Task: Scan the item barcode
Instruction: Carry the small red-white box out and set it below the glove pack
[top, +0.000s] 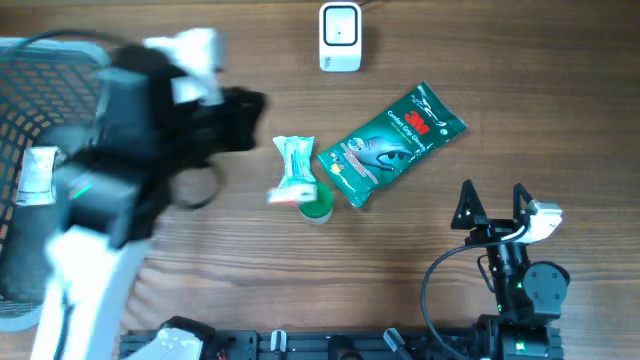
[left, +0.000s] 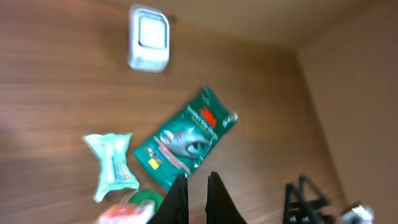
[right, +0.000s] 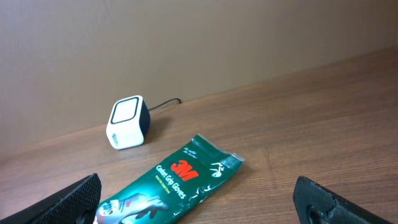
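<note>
A white barcode scanner (top: 340, 37) (left: 149, 38) (right: 127, 122) stands at the back of the wooden table. Four items lie in the middle: a green 3M glove pack (top: 392, 143) (left: 185, 138) (right: 180, 177), a small teal packet (top: 295, 160) (left: 112, 163), a green-lidded item, and a red and white item. My left gripper (top: 250, 105) (left: 198, 190) hovers left of the packet, blurred, shut and empty. My right gripper (top: 492, 205) (right: 196, 205) rests open at the front right, facing the glove pack.
A dark mesh basket (top: 40, 80) sits at the far left under the left arm, with a white labelled thing (top: 38, 175) in it. The right arm's base and cable (top: 520, 290) occupy the front right. A dark rail runs along the front edge.
</note>
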